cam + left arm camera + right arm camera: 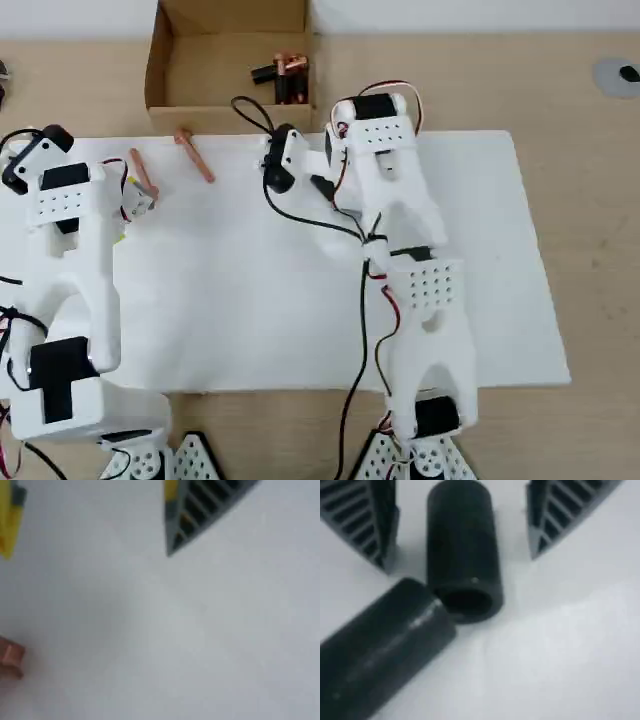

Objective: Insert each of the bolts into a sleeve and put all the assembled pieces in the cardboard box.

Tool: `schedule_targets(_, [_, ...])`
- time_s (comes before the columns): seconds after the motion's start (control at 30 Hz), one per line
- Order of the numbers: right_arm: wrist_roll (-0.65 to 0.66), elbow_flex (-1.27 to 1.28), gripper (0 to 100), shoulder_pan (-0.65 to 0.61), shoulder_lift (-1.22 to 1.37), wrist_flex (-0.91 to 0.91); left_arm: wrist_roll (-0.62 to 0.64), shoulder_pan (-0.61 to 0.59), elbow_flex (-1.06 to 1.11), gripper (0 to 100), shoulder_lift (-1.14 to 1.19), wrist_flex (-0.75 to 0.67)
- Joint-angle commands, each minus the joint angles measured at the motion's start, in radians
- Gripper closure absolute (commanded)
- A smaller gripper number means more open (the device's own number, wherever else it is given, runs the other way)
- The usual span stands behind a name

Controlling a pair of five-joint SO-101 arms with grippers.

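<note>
Looking down from the high camera, I saw the cardboard box (158, 70) standing on the table (590, 200) just beyond the far edge of the white mat (250, 300). Some assembled pieces (283, 75), black with copper ends, lay bunched together inside it, toward its right wall. Two loose copper bolts lay on the mat near that far edge. One bolt (195, 154) lay just in front of the box, and a second bolt (143, 172) lay further left, close beside the left arm's wrist.

My left gripper (87, 554) was released, its fingers spread wide over bare mat with nothing between them. A bolt end (10, 662) lay near it on the mat, touching neither finger.

My right gripper (461, 560) was released as well. Its fingers stood apart on either side of a black sleeve (462, 535) that lay on the mat between them, with a gap showing on each side. A second sleeve (380, 650) lay at an angle to the first, its end touching the first one's open mouth.
</note>
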Motion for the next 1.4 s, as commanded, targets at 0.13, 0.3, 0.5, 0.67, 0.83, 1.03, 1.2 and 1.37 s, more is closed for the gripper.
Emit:
schedule_targets(0.13, [0.000, -0.087, 98.0, 0.038, 0.002, 0.002, -0.006, -0.008, -0.046, 78, -0.024, 0.018])
schedule_targets(0.3, [-0.038, -0.096, 98.3, 0.038, -0.001, -0.005, -0.006, -0.008, -0.046, 78, -0.024, 0.018])
schedule_targets(0.5, [-0.120, -0.188, 98.8, 0.035, -0.001, 0.002, -0.028, -0.006, -0.046, 78, -0.024, 0.014])
schedule_targets(0.67, [-0.209, -0.409, 98.8, 0.013, -0.002, 0.081, -0.028, -0.006, -0.046, 78, -0.024, 0.012])
schedule_targets(0.83, [-0.319, -0.644, 98.8, -0.021, -0.002, 0.086, -0.166, -0.011, -0.101, 78, -0.018, 0.018])
schedule_targets(1.03, [-0.376, -0.734, 98.8, -0.061, -0.004, 0.087, -0.405, -0.009, -0.196, 78, -0.010, -0.008])
schedule_targets(1.2, [-0.377, -0.673, 98.8, -0.064, -0.056, 0.087, -0.509, -0.037, -0.198, 78, 0.067, -0.163])
schedule_targets(1.37, [-0.377, -0.553, 98.8, -0.104, -0.151, 0.087, -0.486, -0.021, -0.313, 78, 0.288, -0.176])
